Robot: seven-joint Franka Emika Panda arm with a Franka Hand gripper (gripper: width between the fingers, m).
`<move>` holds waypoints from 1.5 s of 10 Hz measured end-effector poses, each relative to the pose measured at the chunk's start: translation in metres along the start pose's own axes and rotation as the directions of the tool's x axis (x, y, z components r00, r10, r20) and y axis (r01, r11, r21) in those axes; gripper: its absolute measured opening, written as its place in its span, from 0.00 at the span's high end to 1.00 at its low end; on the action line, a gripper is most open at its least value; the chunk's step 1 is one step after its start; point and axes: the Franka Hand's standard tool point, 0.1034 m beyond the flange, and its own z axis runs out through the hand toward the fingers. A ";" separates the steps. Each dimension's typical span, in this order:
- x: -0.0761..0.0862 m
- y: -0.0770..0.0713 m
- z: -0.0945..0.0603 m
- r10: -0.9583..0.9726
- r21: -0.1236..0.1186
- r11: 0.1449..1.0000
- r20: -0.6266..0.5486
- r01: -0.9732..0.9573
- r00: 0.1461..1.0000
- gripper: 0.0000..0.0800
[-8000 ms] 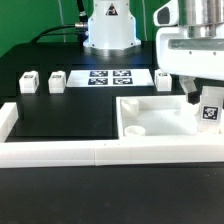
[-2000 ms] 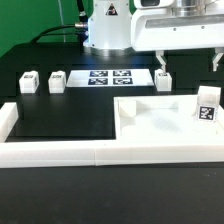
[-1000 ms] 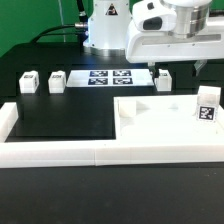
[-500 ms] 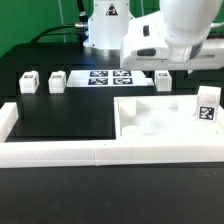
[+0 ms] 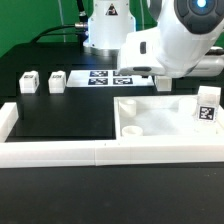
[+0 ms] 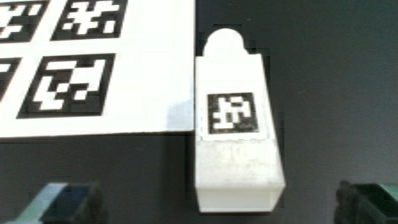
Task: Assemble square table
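hovering over a leg block (image 6: 235, 120) beside the marker board (image 6: 71, 60), the gripper (image 6: 217, 203) gapes wide, empty. next, probably: lower, straddle it, close.

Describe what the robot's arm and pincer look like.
The arm is a bulky, rounded shell of glossy white, with dark grey sections at the joints and on its underside. Of the pincer, the wrist view shows only two dark, blocky fingertips with a faint greenish sheen.
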 end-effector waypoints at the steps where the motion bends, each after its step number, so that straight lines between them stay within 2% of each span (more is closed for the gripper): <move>1: 0.000 0.000 0.008 0.028 0.001 1.000 0.003 -0.028 1.000 0.19; 3: -0.004 -0.010 0.036 0.056 -0.009 0.998 0.004 -0.056 0.998 0.19; 5: -0.007 -0.016 0.046 0.067 -0.004 0.998 0.019 -0.067 0.998 0.19; 6: -0.006 -0.014 0.044 0.071 -0.001 0.998 0.017 -0.071 0.997 0.34; 7: -0.006 -0.013 0.044 0.072 0.000 0.997 0.017 -0.072 0.997 0.34; 8: -0.005 -0.013 0.044 0.073 0.001 0.997 0.017 -0.073 0.997 0.52; 9: -0.006 -0.012 0.044 0.073 0.002 0.997 0.018 -0.073 0.997 0.64; 14: -0.005 -0.011 0.044 0.075 0.005 0.997 0.018 -0.075 0.997 0.64; 15: -0.006 -0.007 0.038 0.068 0.002 0.998 0.021 -0.068 0.997 0.64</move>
